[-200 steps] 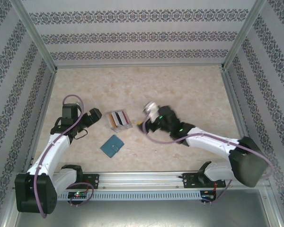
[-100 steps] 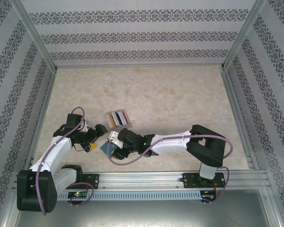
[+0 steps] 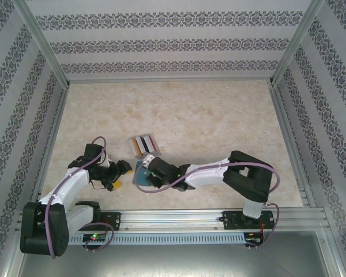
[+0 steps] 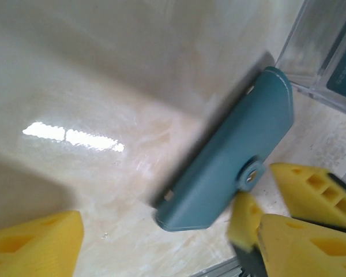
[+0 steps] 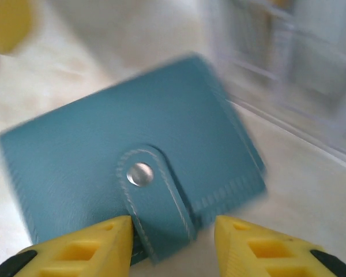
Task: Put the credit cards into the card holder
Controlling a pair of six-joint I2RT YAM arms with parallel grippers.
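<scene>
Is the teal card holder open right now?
No, the card holder is folded shut, its snap tab lying across the front cover.

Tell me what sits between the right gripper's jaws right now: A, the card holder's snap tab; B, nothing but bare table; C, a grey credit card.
A: the right wrist view shows the teal card holder closed, its snap tab lying between the open jaws of the right gripper.
</scene>
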